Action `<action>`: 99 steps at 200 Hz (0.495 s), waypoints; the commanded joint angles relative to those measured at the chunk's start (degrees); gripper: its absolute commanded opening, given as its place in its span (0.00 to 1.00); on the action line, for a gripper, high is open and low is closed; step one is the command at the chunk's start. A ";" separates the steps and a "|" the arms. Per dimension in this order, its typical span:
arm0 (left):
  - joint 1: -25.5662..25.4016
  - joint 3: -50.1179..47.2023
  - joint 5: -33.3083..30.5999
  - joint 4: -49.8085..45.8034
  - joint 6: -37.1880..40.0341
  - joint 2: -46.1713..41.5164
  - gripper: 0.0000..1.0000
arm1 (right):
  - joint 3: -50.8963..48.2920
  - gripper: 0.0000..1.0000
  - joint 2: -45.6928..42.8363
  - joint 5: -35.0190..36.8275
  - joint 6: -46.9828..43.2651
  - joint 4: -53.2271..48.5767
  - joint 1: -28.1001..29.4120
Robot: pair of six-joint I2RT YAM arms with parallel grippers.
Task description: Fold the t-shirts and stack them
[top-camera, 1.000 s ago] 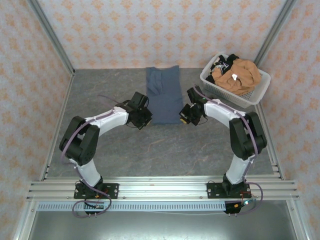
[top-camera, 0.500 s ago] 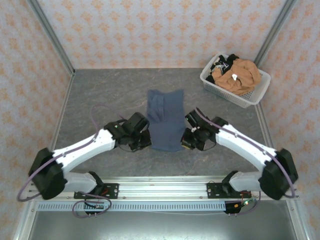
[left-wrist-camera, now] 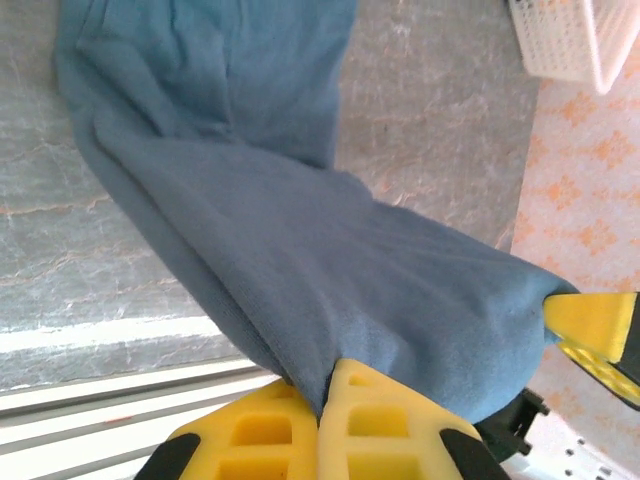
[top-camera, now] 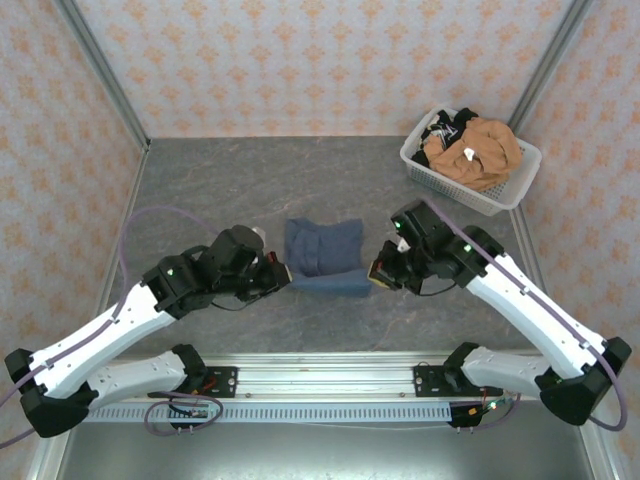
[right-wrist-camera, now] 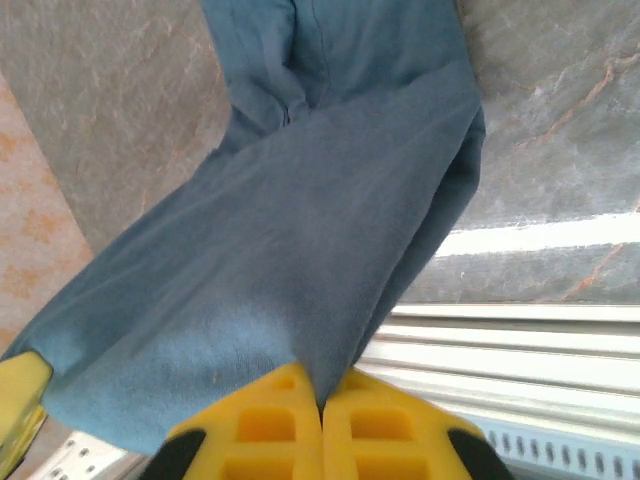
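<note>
Reaching inward from raised, outstretched poses, the left gripper (top-camera: pixel 279 270) and right gripper (top-camera: pixel 379 274) each pinch a near corner of the slate-blue t-shirt (top-camera: pixel 324 252) (yellow pads (left-wrist-camera: pixel 372 412) closed on cloth), which sags between them, apparently doubled over on the table (top-camera: pixel 200 190).

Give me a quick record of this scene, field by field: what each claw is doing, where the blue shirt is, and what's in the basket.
left claw: shut on the blue t-shirt's edge
right claw: shut on the same shirt's opposite edge
blue t-shirt: held up between both claws, the rest trailing onto the table
basket: far right corner of the table
basket contents: orange-tan t-shirt on top, darker clothes beside it
</note>
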 commanded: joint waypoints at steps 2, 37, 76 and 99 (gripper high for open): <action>1.03 4.01 -6.34 -3.79 -1.34 2.15 0.00 | 5.67 0.00 4.75 2.43 2.33 -4.62 -0.52; 6.48 3.96 -3.86 -1.68 -1.62 6.57 0.00 | 9.32 0.00 11.10 3.06 0.72 -2.23 -3.75; 13.00 8.70 -1.42 -1.11 2.01 14.87 0.00 | 15.66 0.00 19.32 2.07 -3.01 -0.86 -8.35; 16.30 11.99 -0.62 0.37 4.30 20.45 0.00 | 20.04 0.00 25.26 1.36 -5.40 -0.51 -10.91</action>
